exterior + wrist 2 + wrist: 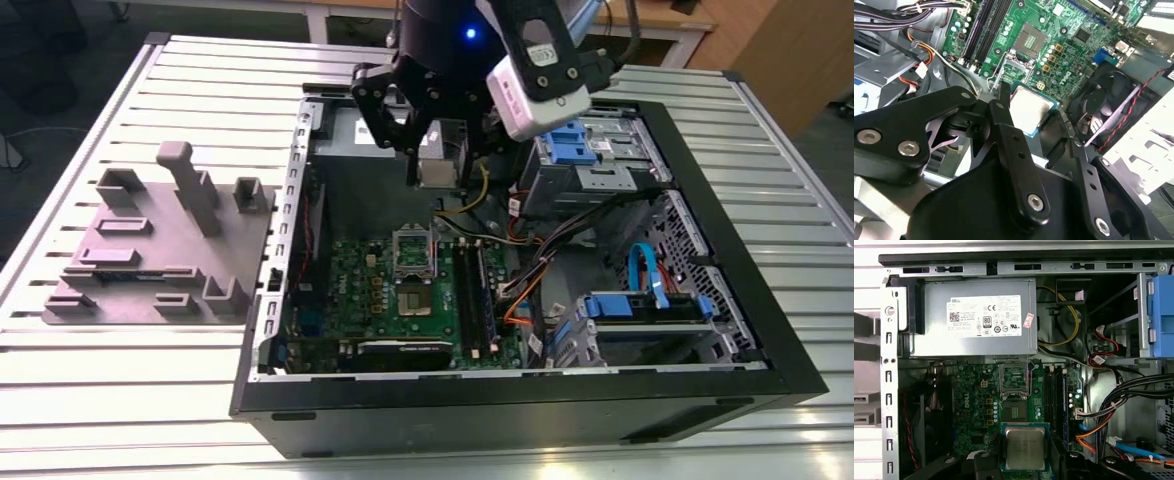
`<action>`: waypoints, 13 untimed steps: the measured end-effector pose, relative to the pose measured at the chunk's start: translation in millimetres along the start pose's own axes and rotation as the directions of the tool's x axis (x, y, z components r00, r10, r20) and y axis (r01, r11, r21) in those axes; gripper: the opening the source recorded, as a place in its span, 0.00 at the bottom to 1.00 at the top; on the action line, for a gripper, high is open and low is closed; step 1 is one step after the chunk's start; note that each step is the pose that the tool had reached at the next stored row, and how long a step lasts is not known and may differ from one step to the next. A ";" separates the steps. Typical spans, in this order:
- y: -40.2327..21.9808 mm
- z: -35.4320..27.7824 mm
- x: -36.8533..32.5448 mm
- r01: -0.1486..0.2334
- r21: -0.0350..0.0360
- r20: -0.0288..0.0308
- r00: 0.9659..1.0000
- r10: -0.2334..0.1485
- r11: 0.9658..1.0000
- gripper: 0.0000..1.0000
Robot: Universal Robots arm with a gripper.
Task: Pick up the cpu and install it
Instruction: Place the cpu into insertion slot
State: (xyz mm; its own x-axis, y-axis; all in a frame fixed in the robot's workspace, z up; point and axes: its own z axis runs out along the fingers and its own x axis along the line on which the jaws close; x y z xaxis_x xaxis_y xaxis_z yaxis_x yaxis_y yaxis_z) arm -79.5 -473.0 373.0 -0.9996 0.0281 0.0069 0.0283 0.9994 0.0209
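The cpu (437, 172), a small flat square chip with a silvery top, hangs in the air above the motherboard's far end inside the open computer case (534, 395). My gripper (438, 168) is shut on it, one black finger on each of two opposite edges. Both wrist views show the cpu (1029, 107) (1025, 447) pinched between the fingers (1004, 120) (990, 460). Below it lies the open socket (1014, 412) (1031, 37) (412, 300), a metal-framed square with a dark centre, its load plate (1014, 377) swung up towards the power supply.
The grey power supply (974, 320) fills the case's far end. Memory slots (470, 290) run beside the socket, a black fan (1104, 105) stands on its other side, and cable bundles (561, 250) and blue drive cages (587, 140) sit at the exterior view's right. A grey fixture block (160, 250) rests outside.
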 end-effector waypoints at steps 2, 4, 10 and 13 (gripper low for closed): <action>-0.1 3.6 0.0 0.000 0.000 0.000 1.000 0.000 1.000 0.47; -0.1 7.2 -0.1 0.003 0.000 0.000 1.000 -0.003 1.000 0.47; -0.4 18.1 0.0 0.019 0.000 -0.001 1.000 -0.019 1.000 0.47; -3.5 23.5 -0.3 0.022 0.000 -0.002 1.000 -0.022 1.000 0.47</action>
State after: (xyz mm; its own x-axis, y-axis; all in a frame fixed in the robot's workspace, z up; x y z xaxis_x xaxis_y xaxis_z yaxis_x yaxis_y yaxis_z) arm -79.5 -476.0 349.4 -0.9999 0.0060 0.0082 0.0062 0.9998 0.0207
